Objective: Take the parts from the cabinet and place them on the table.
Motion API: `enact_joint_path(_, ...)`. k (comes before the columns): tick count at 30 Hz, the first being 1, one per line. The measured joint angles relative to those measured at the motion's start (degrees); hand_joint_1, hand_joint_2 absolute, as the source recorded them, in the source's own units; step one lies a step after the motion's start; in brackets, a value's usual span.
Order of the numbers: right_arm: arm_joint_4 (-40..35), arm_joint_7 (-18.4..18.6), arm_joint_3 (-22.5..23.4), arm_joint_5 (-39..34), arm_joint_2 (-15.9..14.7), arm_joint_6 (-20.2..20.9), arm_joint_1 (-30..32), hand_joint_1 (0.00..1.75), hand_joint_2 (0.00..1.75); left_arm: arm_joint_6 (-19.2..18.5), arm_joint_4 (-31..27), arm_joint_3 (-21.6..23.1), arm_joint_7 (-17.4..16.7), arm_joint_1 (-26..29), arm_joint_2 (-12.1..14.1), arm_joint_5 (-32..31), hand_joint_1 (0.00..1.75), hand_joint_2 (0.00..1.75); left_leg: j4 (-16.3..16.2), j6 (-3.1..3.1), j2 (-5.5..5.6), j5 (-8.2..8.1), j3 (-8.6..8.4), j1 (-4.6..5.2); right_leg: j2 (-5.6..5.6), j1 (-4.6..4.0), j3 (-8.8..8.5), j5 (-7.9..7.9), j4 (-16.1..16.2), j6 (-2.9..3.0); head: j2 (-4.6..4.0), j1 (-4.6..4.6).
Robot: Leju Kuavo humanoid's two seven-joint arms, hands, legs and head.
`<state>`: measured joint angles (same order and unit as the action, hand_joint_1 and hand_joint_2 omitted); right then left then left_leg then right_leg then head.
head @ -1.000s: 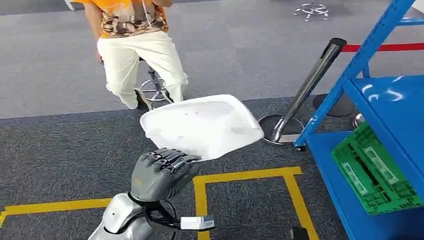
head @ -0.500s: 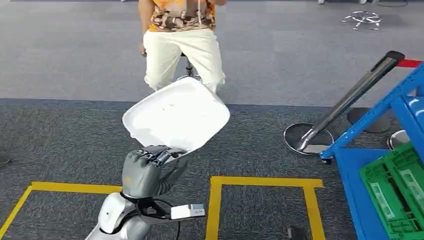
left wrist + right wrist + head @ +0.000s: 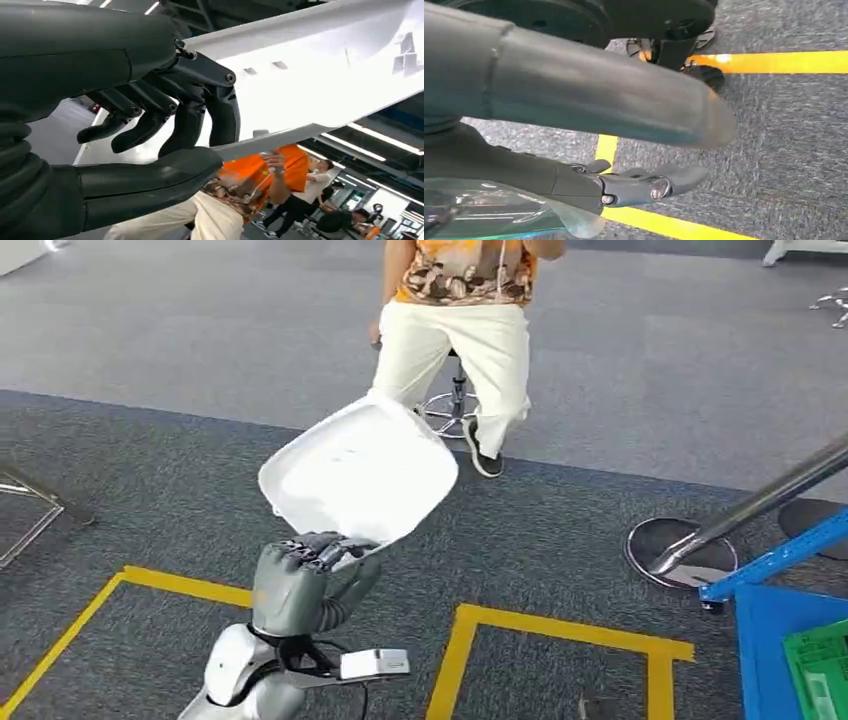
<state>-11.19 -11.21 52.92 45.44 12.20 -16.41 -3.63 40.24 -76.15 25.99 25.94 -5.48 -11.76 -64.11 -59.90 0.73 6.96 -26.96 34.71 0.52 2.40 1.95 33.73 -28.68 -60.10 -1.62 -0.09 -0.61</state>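
My left hand (image 3: 300, 585) grips a white, shallow tray-like part (image 3: 360, 475) by its near edge and holds it tilted above the carpet. In the left wrist view the thumb and dark fingers (image 3: 190, 120) clamp the rim of the white part (image 3: 320, 85). The blue cabinet (image 3: 785, 625) sits at the far right edge, with a green crate (image 3: 825, 670) on its low shelf. My right hand (image 3: 549, 170) hangs over the carpet with its fingers stretched out and nothing in it.
A person (image 3: 460, 330) sits on a stool (image 3: 450, 412) straight ahead, just beyond the part. Yellow tape lines (image 3: 560, 630) mark the dark carpet. A tilted barrier post and its round base (image 3: 680, 550) stand by the cabinet. A metal frame (image 3: 30, 500) lies at the left.
The whole view has swung left: the cabinet and post slid to the right edge and the person moved toward centre. The white part stays gripped in my left hand.
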Motion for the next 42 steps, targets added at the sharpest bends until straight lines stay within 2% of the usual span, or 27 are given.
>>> enact_joint_path(1, 0.0, 0.0, 0.0, 0.2, 0.0, -0.1, 0.0, 0.0, 0.0, 0.0, 0.0, 0.2, -0.2, -0.3, 0.0, 0.4, 1.75, 1.75, -1.4, -0.37, -3.13, -0.86, 0.51, 0.33, -0.39, -0.11, -0.24, -0.13, 0.0, 0.28, 0.0, 0.48)
enact_joint_path(2, 0.0, 0.2, 0.0, 0.2, 0.0, 0.0, 0.0, 0.0, 0.0, -0.2, 0.2, 0.5, -0.7, -0.7, 0.0, 0.6, 1.75, 1.75, -4.7, -0.74, -4.9, -2.47, 2.14, 0.09, -1.22, -0.25, -0.42, -0.31, 0.0, 0.56, 0.0, 0.85)
enact_joint_path(4, 0.0, 0.3, 0.1, 0.4, 0.0, -0.1, 0.2, 0.0, 0.0, -0.3, 0.7, 1.0, -1.4, -1.1, 0.1, 1.3, 1.75, 1.75, -13.3, -1.15, -6.11, -6.05, 6.54, -0.21, -2.88, -0.52, -0.69, -0.68, 0.0, 0.89, 0.0, 0.85)
enact_joint_path(6, 0.0, 0.3, 0.3, 0.5, -0.1, -0.1, 0.3, 0.0, 0.0, -0.3, 1.1, 1.6, -1.7, -1.0, 0.5, 1.6, 1.75, 1.75, -16.8, -1.2, -6.33, -5.92, 8.72, -0.37, -4.45, -0.71, -1.04, -1.09, 0.0, 0.95, 0.0, 0.89)
enact_joint_path(7, 0.0, 0.3, 0.3, 0.5, -0.1, -0.1, 0.2, 0.0, 0.0, -0.3, 1.3, 1.7, -1.9, -1.0, 0.5, 1.6, 1.75, 1.75, -14.8, -1.0, -6.42, -4.03, 7.84, -0.35, -5.1, -0.81, -1.31, -1.28, 0.0, 0.93, 0.0, 0.85)
enact_joint_path(9, 0.0, 0.3, 0.4, 0.5, -0.1, -0.1, 0.1, 0.0, 0.0, -0.2, 1.4, 1.8, -1.9, -1.1, 0.5, 1.6, 1.75, 1.75, -5.3, 0.06, -7.83, 1.46, 3.29, 0.12, -6.35, -0.98, -2.25, -1.87, 0.1, 0.91, 0.0, 0.85)
enact_joint_path(11, 0.0, 0.3, 0.5, 0.5, 0.0, 0.0, 0.1, 0.0, 0.0, -0.2, 1.4, 2.2, -1.9, -1.3, 0.5, 2.4, 1.75, 1.75, -1.0, 1.23, -12.38, 1.49, 1.08, 1.71, -7.57, -1.32, -2.78, -2.39, 0.3, 0.49, 0.0, 0.83)
enact_joint_path(15, 0.0, 0.4, 0.6, 0.7, 0.0, 0.0, -0.2, 0.0, 0.0, -0.1, 1.4, 2.9, -1.0, -1.4, 0.5, 4.6, 1.75, 1.75, 1.3, 1.87, -9.56, 1.34, 0.2, 1.43, -10.17, -1.39, -3.84, -2.87, 1.3, -0.61, 0.0, 0.91)
enact_joint_path(17, 0.0, 0.3, 0.7, 0.7, 0.0, 0.0, -0.3, 0.0, 0.0, 0.0, 1.4, 3.3, -0.6, -1.6, 0.3, 5.9, 1.75, 1.75, 2.1, 2.08, -8.23, 1.71, -0.37, 0.86, -4.41, -0.98, -1.9, -4.64, -2.2, -0.84, 0.0, 0.79)
enact_joint_path(19, 0.0, 0.4, 0.8, 0.8, 0.0, 0.0, 0.0, 0.0, 0.0, 0.0, 1.4, 3.7, -0.2, -1.6, 0.0, 6.7, 1.75, 1.75, 2.0, 2.26, -6.69, 1.57, -0.48, 0.69, -2.72, -0.89, 3.37, -8.11, -11.5, -1.16, 0.0, 0.56)
enact_joint_path(21, 0.0, 0.5, 0.9, 1.0, 0.0, 0.0, 0.2, 0.0, 0.0, -0.9, 1.4, 4.1, 0.0, -1.5, 0.1, 8.4, 1.75, 1.75, 1.9, 2.33, -5.01, 1.41, -0.6, 0.69, -2.56, -0.89, 7.22, -8.15, -16.1, -1.41, 0.0, 0.56)
enact_joint_path(22, 0.0, 0.6, 0.9, 1.2, -0.1, 0.0, 0.2, 0.0, 0.0, -2.1, 1.4, 4.4, 0.0, -1.5, 0.2, 9.8, 1.75, 1.75, 1.9, 2.22, -4.11, 1.28, -0.8, 0.62, -2.54, -0.85, 7.32, -6.2, -14.8, -1.5, 0.0, 0.65)
enact_joint_path(24, 0.0, 0.6, 1.0, 1.6, -0.2, 0.0, 0.2, 0.0, 0.0, -4.2, 1.4, 5.0, 0.0, -1.5, 0.5, 11.6, 1.75, 1.75, 1.4, 1.7, -2.38, 0.68, -1.37, 0.28, -1.67, -0.59, 4.07, 0.28, -5.8, -1.78, 0.0, 0.63)
enact_joint_path(25, 0.0, 0.6, 1.0, 1.6, -0.2, 0.0, 0.1, 0.0, 0.0, -4.6, 1.4, 5.2, 0.0, -1.5, 0.5, 11.8, 1.75, 1.75, 0.9, 1.29, -1.73, 0.19, -1.31, 0.17, 0.41, -0.15, 2.47, 2.12, -1.2, -2.11, 0.0, 0.59)
enact_joint_path(26, 0.1, 0.7, 0.9, 1.6, -0.1, 0.2, 0.2, 0.0, 0.0, -4.6, 1.4, 5.4, 0.0, -1.6, 0.5, 11.8, 1.75, 1.75, 0.1, 0.83, -1.12, -0.19, -0.82, 0.5, 3.46, 0.26, 1.72, 0.98, -0.5, -2.23, 0.0, 0.37)
enact_joint_path(27, 0.1, 0.7, 0.9, 1.7, -0.1, 0.2, 0.1, 0.0, 0.0, -4.7, 1.4, 5.7, 0.0, -1.6, 0.6, 11.8, 1.75, 1.75, -0.2, 0.75, -0.38, -0.19, -0.27, 0.32, 3.08, 0.24, 1.33, 0.71, -0.5, -1.49, 0.0, 0.41)
enact_joint_path(30, 0.1, 0.9, 1.0, 1.7, -0.1, 0.3, 0.0, 0.0, 0.0, -4.7, 1.5, 6.0, 0.0, -1.5, 1.0, 11.7, 1.75, 1.75, 0.0, 0.07, 1.43, -0.06, -0.03, -0.04, 1.11, 0.26, 1.01, 0.71, -0.1, -0.53, 0.0, 0.48)
enact_joint_path(31, 0.1, 0.9, 1.0, 1.7, 0.0, 0.3, 0.0, 0.0, 0.0, -4.6, 1.5, 6.1, 0.0, -1.4, 1.1, 11.7, 1.75, 1.75, -0.7, -0.21, -0.3, -0.58, -0.04, 0.23, 0.32, 0.17, 0.68, 0.59, 0.0, -0.17, 0.0, 0.52)
enact_joint_path(32, 0.1, 0.8, 1.0, 1.7, 0.0, 0.3, 0.0, 0.0, 0.0, -4.6, 1.5, 6.1, 0.0, -1.6, 1.1, 11.7, 1.75, 1.75, -3.0, -0.67, -3.41, -1.91, 1.06, 0.28, -0.35, 0.15, 0.37, 0.35, 0.0, 0.28, 0.0, 1.51)
enact_joint_path(33, 0.1, 0.9, 1.0, 1.7, 0.0, 0.3, 0.1, 0.0, 0.0, -4.6, 1.5, 6.1, 0.0, -1.7, 1.2, 11.7, 1.75, 1.75, -6.9, -1.01, -5.1, -3.83, 3.01, 0.05, -1.17, -0.02, 0.19, 0.17, 0.0, 0.49, 0.0, 1.48)
enact_joint_path(35, 0.1, 0.9, 1.0, 1.7, 0.0, 0.3, 0.2, 0.0, 0.0, -4.6, 1.5, 6.1, 0.0, -1.7, 1.3, 11.7, 1.75, 1.75, -16.1, -1.37, -6.36, -7.31, 7.88, -0.31, -3.08, -0.25, -0.03, -0.2, 0.0, 0.74, 0.0, 1.59)
enact_joint_path(36, 0.1, 0.9, 1.0, 1.7, 0.0, 0.3, 0.3, 0.0, 0.0, -4.6, 1.5, 6.1, 0.0, -1.6, 1.4, 11.7, 1.75, 1.75, -18.0, -1.44, -6.45, -7.31, 9.05, -0.41, -3.86, -0.3, -0.11, -0.31, 0.0, 0.71, 0.0, 1.55)
enact_joint_path(38, 0.1, 0.9, 1.1, 1.7, -0.1, 0.3, 0.2, 0.0, 0.0, -4.6, 1.5, 6.1, 0.0, -1.5, 1.6, 11.7, 1.75, 1.75, -14.1, -1.2, -6.59, -3.68, 7.34, -0.42, -5.26, -0.43, -0.56, -0.64, 0.0, 0.73, 0.0, 1.59)
enact_joint_path(39, 0.1, 0.9, 1.1, 1.7, -0.1, 0.3, 0.1, 0.0, 0.0, -4.7, 1.5, 6.1, -0.2, -1.5, 1.6, 11.9, 1.75, 1.75, -9.4, -0.77, -7.05, -0.96, 5.03, -0.28, -5.91, -0.53, -0.94, -0.84, 0.0, 0.69, 0.0, 1.57)
enact_joint_path(40, 0.1, 0.9, 1.1, 1.7, 0.0, 0.3, 0.1, 0.0, 0.0, -5.0, 1.5, 6.1, -0.4, -1.6, 1.6, 12.1, 1.75, 1.75, -3.4, 0.06, -8.75, 1.79, 2.01, 0.09, -6.6, -0.63, -1.41, -1.11, 0.1, 0.68, 0.0, 1.59)
enact_joint_path(41, 0.1, 0.9, 1.1, 1.7, 0.0, 0.3, 0.1, 0.0, 0.0, -5.1, 1.5, 6.1, -0.4, -1.7, 1.6, 12.2, 1.75, 1.75, -1.3, 0.64, -11.63, 1.24, 0.83, 0.82, -7.01, -0.71, -1.62, -1.3, 0.1, 0.55, 0.0, 1.48)
enact_joint_path(42, 0.1, 0.9, 1.1, 1.7, 0.0, 0.4, 0.1, 0.0, 0.0, -5.4, 1.5, 6.1, -0.5, -1.9, 1.6, 12.1, 1.75, 1.75, 0.0, 0.93, -11.78, 0.66, 0.52, 1.22, -7.59, -1.0, -1.55, -1.55, 0.1, 0.14, 0.0, 1.72)
